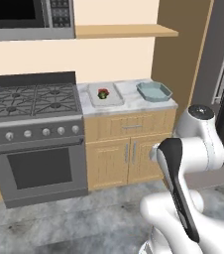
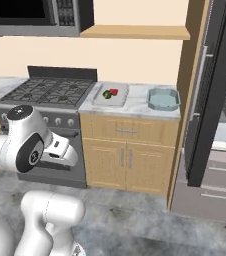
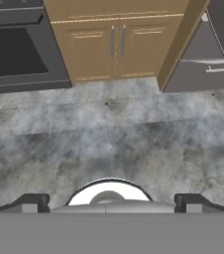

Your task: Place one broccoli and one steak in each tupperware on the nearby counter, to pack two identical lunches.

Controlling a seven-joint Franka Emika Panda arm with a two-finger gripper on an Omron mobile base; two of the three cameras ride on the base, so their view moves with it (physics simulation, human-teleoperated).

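1. The counter (image 1: 134, 96) in the upper middle is showing a white-grey marbled top over light wooden cabinets (image 1: 129, 154).
2. The larger tupperware tray (image 1: 105, 95) is appearing pale grey, carrying a green and red item (image 1: 103, 93).
3. The smaller tupperware (image 1: 154, 91) to its right is appearing pale teal.
4. The stove (image 1: 34, 144) at left is showing grey with a dark oven window.
5. The floor (image 3: 109, 134) is showing mottled grey.
6. The shelf (image 2: 135, 32) at top is showing plain tan wood.
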